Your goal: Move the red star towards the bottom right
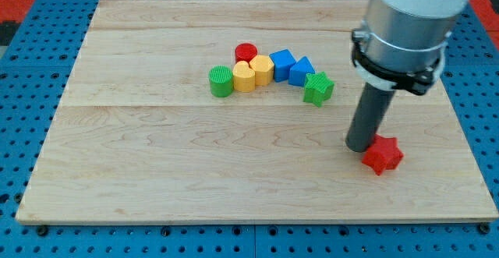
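Observation:
The red star [383,154] lies on the wooden board [195,180] in the lower right part of the view. My tip [359,146] stands on the board right at the star's left side, touching or nearly touching it. The rod rises from there to the grey arm body [409,24] at the view's top right.
A curved row of blocks sits above the board's middle: a green cylinder [221,81], a yellow heart [244,77], a yellow hexagon [262,69], a red cylinder [246,53], a blue cube [282,63], a blue triangular block [301,71], a green star [318,88].

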